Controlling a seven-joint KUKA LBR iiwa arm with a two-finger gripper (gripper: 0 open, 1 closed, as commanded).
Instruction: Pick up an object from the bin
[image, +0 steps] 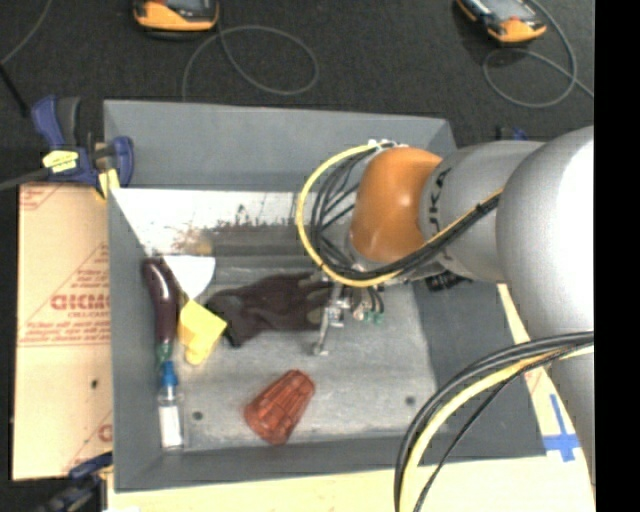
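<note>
K: Grey arm (540, 220) is nearest the lens, taking the right of the frame and coming in from the right edge. Orange cover (392, 205) on the wrist sits upper centre, with cables (315, 215) looped round its left side.

M: Where's the gripper (328, 328)?

K: Below the orange cover, about frame centre, low over the floor of the bin (400, 350). Its tip points down and left.

M: Jaws open or closed?

K: Can't tell. Wrist hardware and cables crowd that spot, so no call from this angle.

M: What's it at?

K: dark cloth (262, 305), brownish-purple and crumpled, lying across the middle of the bin. The gripper is at the cloth's right end, either touching it or just beside it; I can't separate the two. Can't confirm a grip.

M: Neighbours?

K: yellow block (200, 331) touches the cloth's left end. The purple eggplant-shaped thing (160, 295) lies along the left wall, just left of the block and above it in frame. The small bottle (171, 410), clear with a blue cap, is lower left along the same wall, cap toward the eggplant-shaped thing. The red ridged thing (280, 405) is lower centre, lying tilted on bare floor, well apart from the gripper. The white sheet (200, 215) is upper left, against the back wall, with a point reaching down toward the block.
</note>
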